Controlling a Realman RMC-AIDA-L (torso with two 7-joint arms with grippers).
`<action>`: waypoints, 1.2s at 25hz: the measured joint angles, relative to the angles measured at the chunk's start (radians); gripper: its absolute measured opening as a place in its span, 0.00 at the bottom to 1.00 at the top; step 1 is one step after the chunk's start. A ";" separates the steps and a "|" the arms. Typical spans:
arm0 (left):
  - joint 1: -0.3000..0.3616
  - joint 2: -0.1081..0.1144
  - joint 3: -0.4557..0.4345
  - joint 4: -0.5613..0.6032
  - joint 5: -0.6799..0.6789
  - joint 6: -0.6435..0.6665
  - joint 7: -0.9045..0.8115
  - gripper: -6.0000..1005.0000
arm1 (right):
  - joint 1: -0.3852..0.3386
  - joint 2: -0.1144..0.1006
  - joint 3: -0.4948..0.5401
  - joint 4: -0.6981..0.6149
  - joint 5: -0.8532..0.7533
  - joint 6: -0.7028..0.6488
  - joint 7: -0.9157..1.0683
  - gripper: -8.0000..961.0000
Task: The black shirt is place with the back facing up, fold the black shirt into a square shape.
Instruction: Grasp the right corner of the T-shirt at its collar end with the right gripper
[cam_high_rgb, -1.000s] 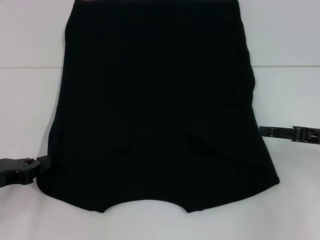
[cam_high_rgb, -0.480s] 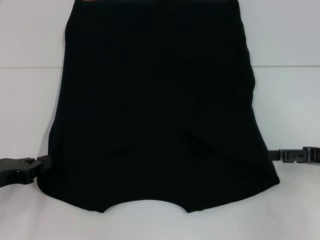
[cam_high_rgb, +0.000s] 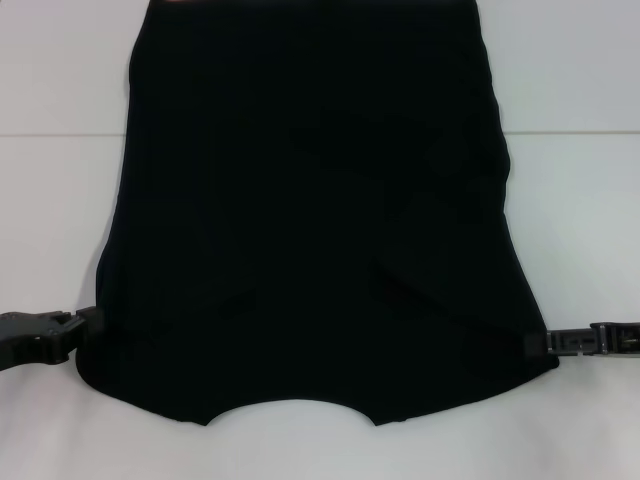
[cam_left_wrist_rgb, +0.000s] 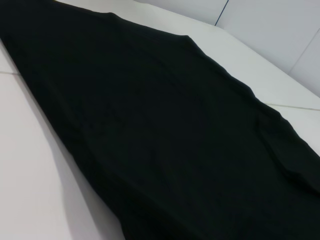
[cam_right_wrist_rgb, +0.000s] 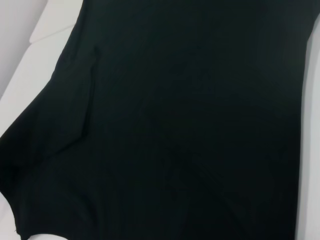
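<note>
Two grippers, left gripper (cam_high_rgb: 85, 325), right gripper (cam_high_rgb: 535, 343), flanking black shirt (cam_high_rgb: 315, 210)

My right gripper (cam_high_rgb: 545, 342) is the only thing that changes. One second ago it is higher at the right edge of the black shirt (cam_high_rgb: 320, 220), on the lower part of the side. Half a second ago it is lower, just beside the hem. Now it is nearer to me again, at the near right corner, and its tip touches the cloth there.
</note>
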 joint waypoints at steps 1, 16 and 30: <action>0.000 0.000 0.000 0.000 0.000 0.000 0.000 0.03 | 0.000 0.000 0.000 0.000 -0.001 0.000 0.001 0.86; -0.008 0.003 0.002 0.000 0.000 -0.007 0.001 0.03 | 0.031 0.024 0.000 0.011 -0.003 0.008 0.022 0.84; -0.013 0.007 -0.003 0.000 0.002 -0.009 0.004 0.03 | 0.060 0.038 0.000 0.011 -0.031 0.029 0.039 0.83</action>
